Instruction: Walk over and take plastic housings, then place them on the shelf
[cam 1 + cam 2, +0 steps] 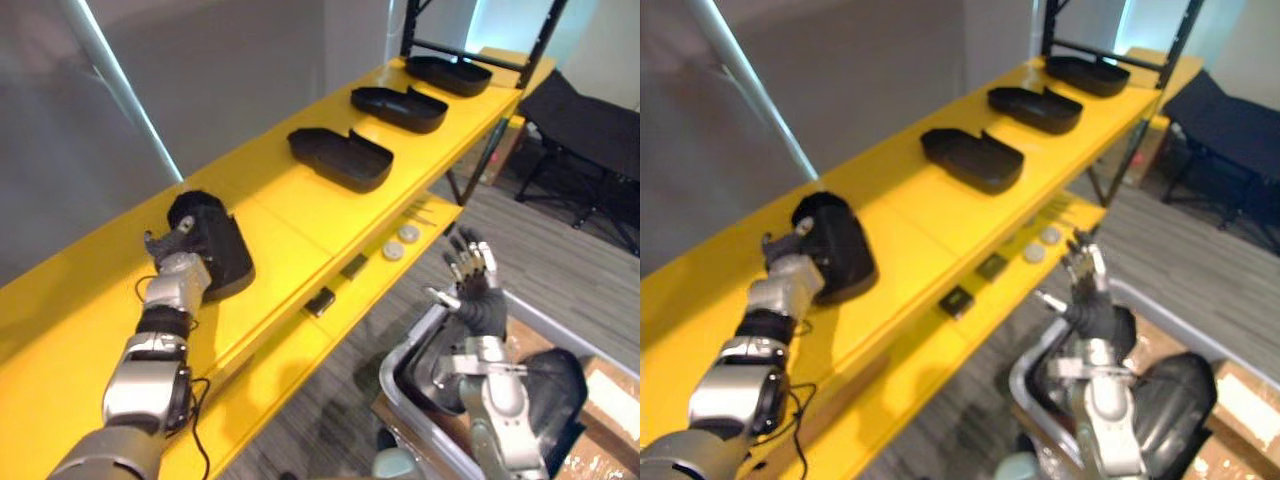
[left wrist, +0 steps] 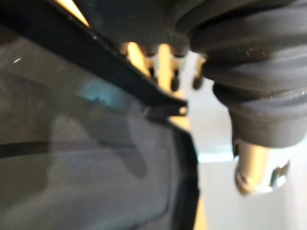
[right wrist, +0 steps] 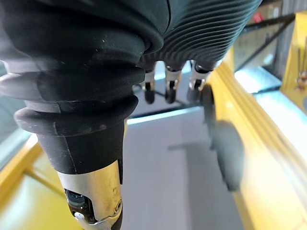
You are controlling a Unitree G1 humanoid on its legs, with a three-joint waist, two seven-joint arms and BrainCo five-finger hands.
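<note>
Left eye view: 4 black plastic housings [image 1: 340, 158] lie along the yellow shelf [image 1: 280, 205], with the left hand [image 1: 176, 250] against the nearest; its grip cannot be told. The right hand [image 1: 470, 285] hangs empty above a grey bin [image 1: 398, 368], apparently holding more to carry. Right wrist view: its fingers [image 3: 170, 86] are straight.

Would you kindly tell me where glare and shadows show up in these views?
Left eye view: a bright diagonal streak crosses the grey wall, and daylight glares behind the far end of the shelf; each housing throws a narrow dark shadow on its yellow surface. Left wrist view: a glaring white patch lies past the left hand.
</note>
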